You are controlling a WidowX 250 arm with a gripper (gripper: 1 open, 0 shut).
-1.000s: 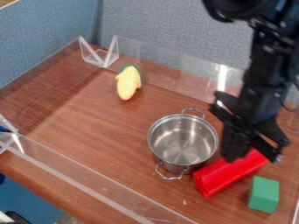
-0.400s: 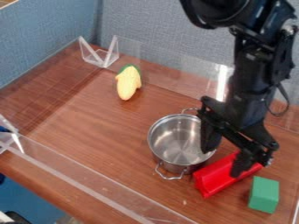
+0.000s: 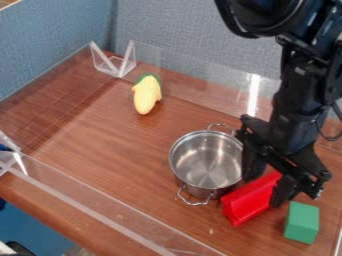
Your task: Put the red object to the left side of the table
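Wood-grain table (image 3: 94, 130) holds glossy red object (image 3: 254, 199); rounded steel pot (image 3: 209, 162) adjacent.

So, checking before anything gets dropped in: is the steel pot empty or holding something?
Empty: the steel pot stands upright and its bare shiny inside shows nothing in it.

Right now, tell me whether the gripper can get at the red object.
Probably yes. The gripper hangs right over the red object with its jaws apart and nothing between them. The steel pot crowds the block's left end and the green block sits close on the right, so room is tight.
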